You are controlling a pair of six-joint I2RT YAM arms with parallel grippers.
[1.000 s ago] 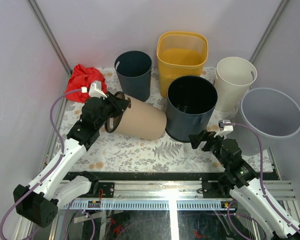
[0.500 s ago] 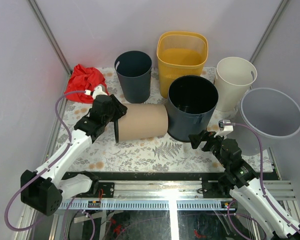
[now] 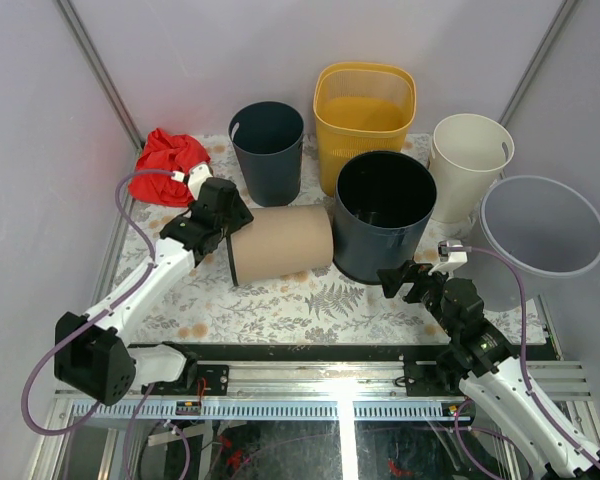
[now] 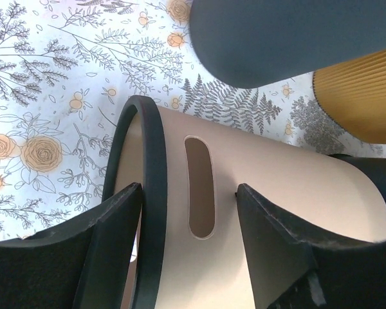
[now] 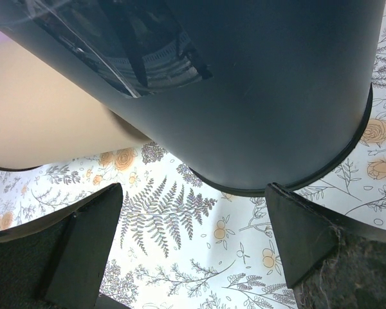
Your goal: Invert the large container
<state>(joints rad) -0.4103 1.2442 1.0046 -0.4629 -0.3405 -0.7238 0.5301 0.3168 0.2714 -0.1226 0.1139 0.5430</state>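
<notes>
The large container (image 3: 285, 243), a tan bin with a black rim, lies on its side on the floral mat, its mouth facing left. My left gripper (image 3: 225, 215) is open at that mouth. In the left wrist view the left gripper (image 4: 190, 212) straddles the black rim (image 4: 156, 193) and the wall with the handle slot (image 4: 199, 187), one finger on the mouth side and one over the outer wall, neither pressing. My right gripper (image 3: 400, 280) is open and empty, above the mat in front of a dark navy bin (image 5: 257, 84).
The upright dark navy bin (image 3: 383, 212) touches the tan container's base. Behind stand a smaller dark bin (image 3: 267, 145), a yellow basket (image 3: 365, 105) and a cream bin (image 3: 470, 160). A translucent grey bin (image 3: 542, 228) sits far right, a red cloth (image 3: 170, 155) far left.
My left gripper has opened and let go of the black rim. The tan container has settled from a tilt to lying flat on its side, and the left arm has drawn in toward its mouth.
</notes>
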